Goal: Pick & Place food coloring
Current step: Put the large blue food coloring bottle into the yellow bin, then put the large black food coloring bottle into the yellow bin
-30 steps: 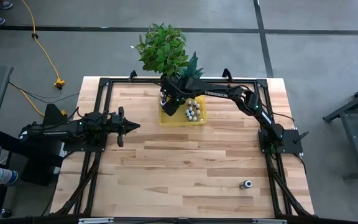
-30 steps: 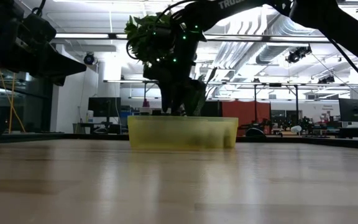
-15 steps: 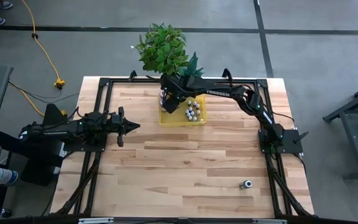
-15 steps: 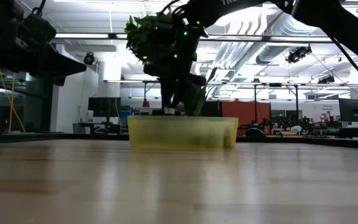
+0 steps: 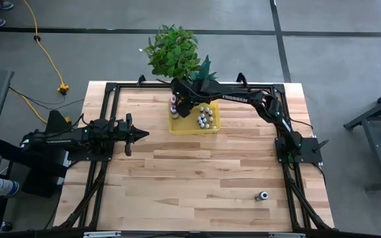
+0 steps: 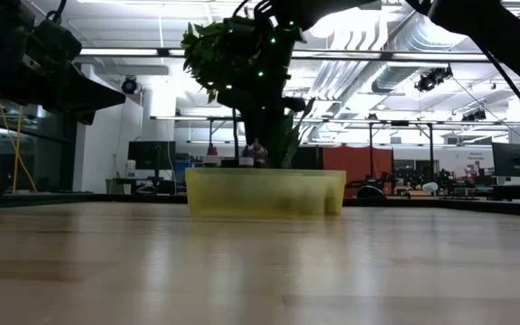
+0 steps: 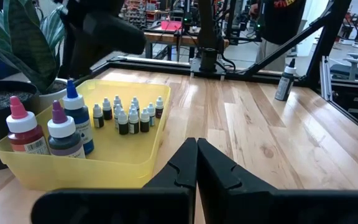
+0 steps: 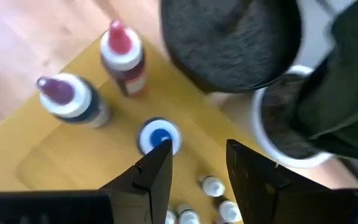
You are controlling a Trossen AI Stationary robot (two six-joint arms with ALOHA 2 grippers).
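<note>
A yellow tray (image 5: 185, 127) (image 6: 265, 191) at the table's far middle holds the food coloring. Three larger bottles stand in it: red-capped (image 8: 123, 53), purple-capped (image 8: 67, 99) and blue-capped (image 8: 159, 137) (image 7: 76, 118). Beside them stands a cluster of tiny white-capped bottles (image 7: 129, 115) (image 5: 205, 116). My right gripper (image 8: 199, 148) (image 5: 180, 104) hangs open above the tray, pointing steeply down, with the blue-capped bottle just below one fingertip and nothing between the fingers. My left gripper (image 7: 196, 155) (image 5: 137, 134) waits shut and level at the table's left.
Potted plants (image 5: 174, 49) stand right behind the tray; a dark pot (image 8: 229, 37) and a white pot (image 8: 284, 124) lie close to my right gripper. One lone bottle (image 5: 262, 196) (image 7: 284, 81) stands near the table's right front. Bare wood lies between.
My right gripper has risen out of the yellow tray and tipped a little, its fingers staying equally apart. The larger bottles stand in the tray below it. My left arm has kept still.
</note>
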